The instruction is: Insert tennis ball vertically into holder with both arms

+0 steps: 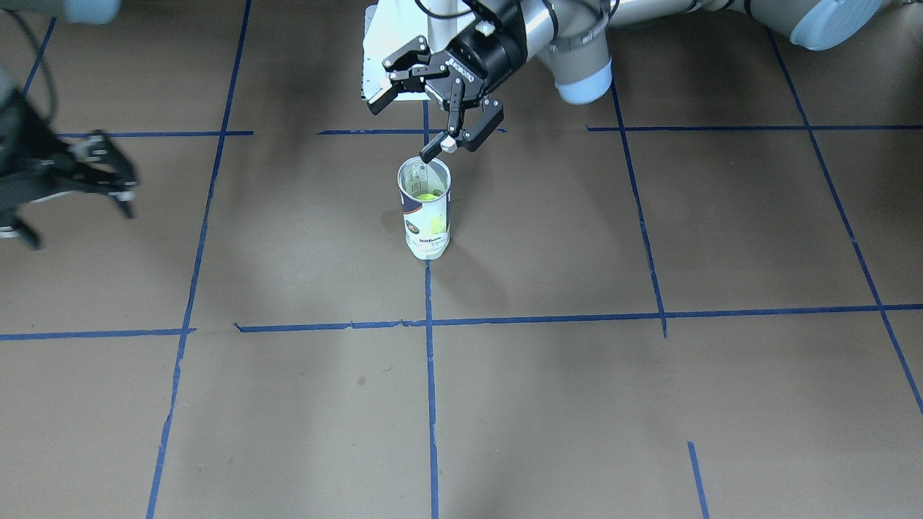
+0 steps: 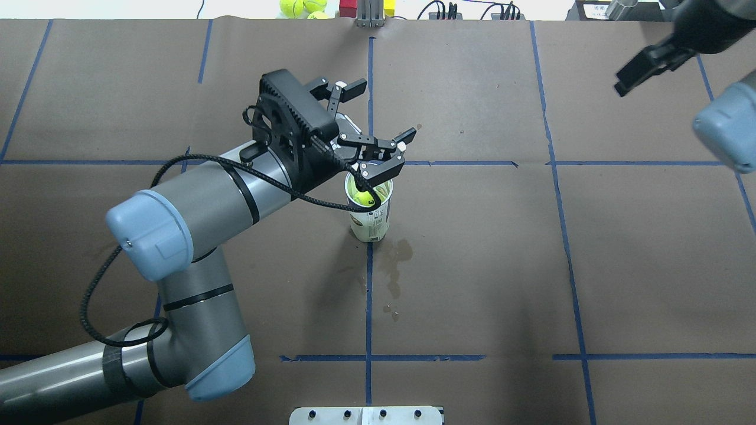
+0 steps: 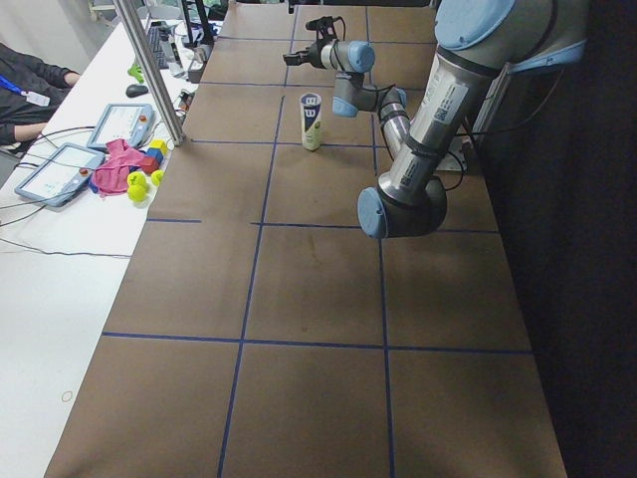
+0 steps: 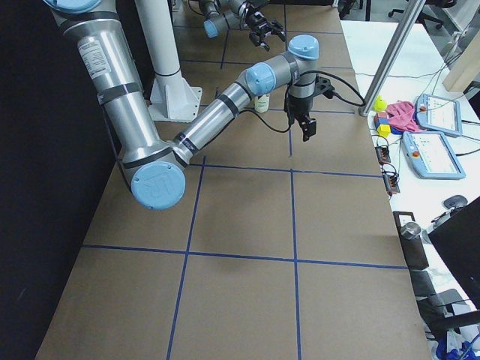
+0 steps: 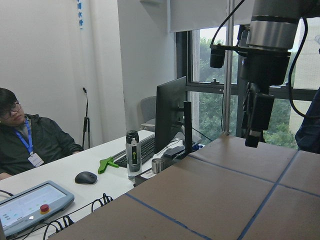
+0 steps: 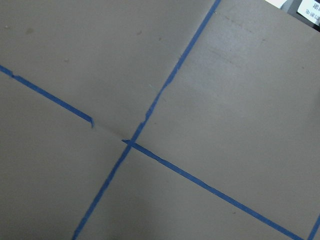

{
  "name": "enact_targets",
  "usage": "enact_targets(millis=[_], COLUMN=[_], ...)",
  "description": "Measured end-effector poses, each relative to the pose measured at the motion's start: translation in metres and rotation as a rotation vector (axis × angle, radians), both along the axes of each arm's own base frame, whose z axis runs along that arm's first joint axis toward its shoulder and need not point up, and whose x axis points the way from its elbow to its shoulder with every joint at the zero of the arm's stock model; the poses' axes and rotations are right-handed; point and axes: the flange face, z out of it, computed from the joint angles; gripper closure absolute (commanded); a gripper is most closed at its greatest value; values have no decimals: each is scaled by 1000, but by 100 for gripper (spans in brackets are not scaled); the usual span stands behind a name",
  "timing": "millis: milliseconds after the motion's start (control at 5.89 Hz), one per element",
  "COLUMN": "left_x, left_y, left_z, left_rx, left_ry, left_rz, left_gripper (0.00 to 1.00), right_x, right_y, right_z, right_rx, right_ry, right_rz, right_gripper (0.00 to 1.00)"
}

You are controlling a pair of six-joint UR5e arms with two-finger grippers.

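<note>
The holder (image 1: 425,216), a slim can with a white and navy label, stands upright on the brown paper near the table's middle. It also shows in the overhead view (image 2: 371,218) and the left view (image 3: 312,121). A yellow-green tennis ball (image 2: 358,190) lies inside it, seen through the open top (image 1: 429,195). My left gripper (image 1: 414,122) is open and empty well above the holder's rim (image 2: 369,127), with one finger (image 2: 381,168) over the mouth. My right gripper (image 1: 72,180) hovers far off to the side (image 2: 647,64), blurred, empty, its fingers spread.
Loose tennis balls (image 2: 298,7) and coloured blocks (image 2: 348,7) lie at the far table edge. A white mount plate (image 1: 396,43) sits at the robot's base. A stain (image 2: 393,265) marks the paper. An operator (image 3: 30,80) sits by tablets (image 3: 60,169).
</note>
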Motion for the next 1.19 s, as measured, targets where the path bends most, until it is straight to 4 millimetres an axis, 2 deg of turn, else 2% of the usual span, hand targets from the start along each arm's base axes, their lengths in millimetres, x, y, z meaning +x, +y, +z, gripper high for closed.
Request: enact_targets(millis=[340,680,1019,1189], left_x=[-33,-50,-70,-76], left_y=[-42,-70,-100,-109], left_z=[10,28,51,60], left_rx=[-79,-188,-175,-183], left_ry=[-175,-290,-530,-614], left_rz=[50,54,25,24], left_gripper=[0,0,0,0], right_x=[69,118,165,182], right_y=[17,44,88,110], right_z=[66,128,207,237], right_rx=[22,18,-112,-177], right_ry=[-1,-7,-59,-68], right_rz=[-66,-109,-51,-10], right_gripper=[1,1,0,0])
